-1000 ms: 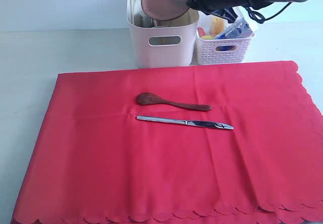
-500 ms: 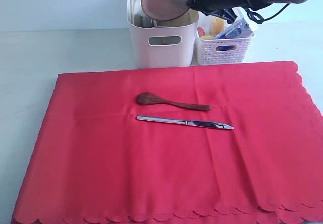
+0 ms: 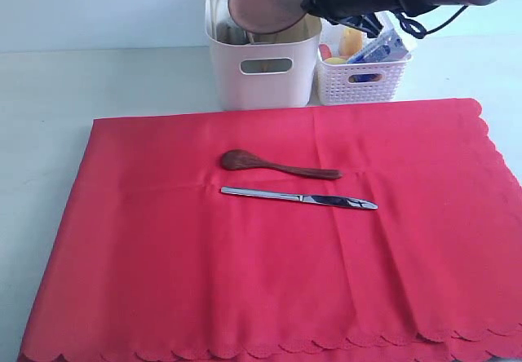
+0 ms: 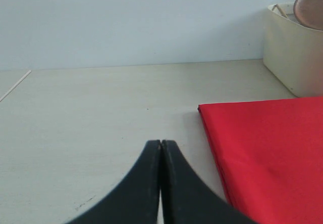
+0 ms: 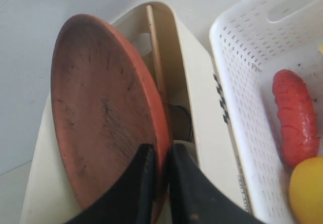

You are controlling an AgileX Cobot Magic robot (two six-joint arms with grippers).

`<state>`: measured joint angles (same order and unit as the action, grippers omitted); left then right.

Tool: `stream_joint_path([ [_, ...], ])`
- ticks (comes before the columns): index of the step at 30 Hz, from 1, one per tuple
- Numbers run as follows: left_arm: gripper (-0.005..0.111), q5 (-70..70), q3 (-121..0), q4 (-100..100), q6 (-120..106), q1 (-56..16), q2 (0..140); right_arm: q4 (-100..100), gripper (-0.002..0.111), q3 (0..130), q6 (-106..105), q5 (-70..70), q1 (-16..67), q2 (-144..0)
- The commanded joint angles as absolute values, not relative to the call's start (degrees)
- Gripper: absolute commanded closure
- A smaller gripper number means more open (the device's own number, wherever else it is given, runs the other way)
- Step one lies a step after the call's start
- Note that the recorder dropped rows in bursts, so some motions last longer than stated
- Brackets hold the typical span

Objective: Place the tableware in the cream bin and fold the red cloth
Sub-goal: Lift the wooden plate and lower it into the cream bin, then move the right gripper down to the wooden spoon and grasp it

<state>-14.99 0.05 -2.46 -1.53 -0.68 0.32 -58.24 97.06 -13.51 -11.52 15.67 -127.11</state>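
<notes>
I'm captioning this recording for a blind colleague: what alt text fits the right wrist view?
The right gripper pinches the rim of a round brown wooden plate, held on edge at the mouth of the cream bin, where a wooden chopstick leans inside. Beside the bin stands a white lattice basket holding a red sausage and a lemon.

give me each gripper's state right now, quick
Left gripper: shut, holding nothing.
Right gripper: shut on the rim of the brown wooden plate, above the cream bin.
</notes>
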Motion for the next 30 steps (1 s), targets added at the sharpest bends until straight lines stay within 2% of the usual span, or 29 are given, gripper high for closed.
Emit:
stream_joint_path([
  [1,0.104,-14.9,0.0,-2.1,-1.3,-0.6,0.0,-57.9,0.097,97.7,-13.9,-10.6,15.6,-126.7],
  [10,0.104,-14.9,0.0,-2.1,-1.3,-0.6,0.0,-57.8,0.062,97.7,-17.2,-10.6,15.6,-126.7],
  [13,0.104,-14.9,0.0,-2.1,-1.3,-0.6,0.0,-57.8,0.055,97.7,-20.4,-12.1,15.6,-125.9],
  [30,0.104,-14.9,0.0,-2.1,-1.4,-0.6,0.0,-42.4,0.054,97.5,-21.4,-30.0,15.5,-116.2],
])
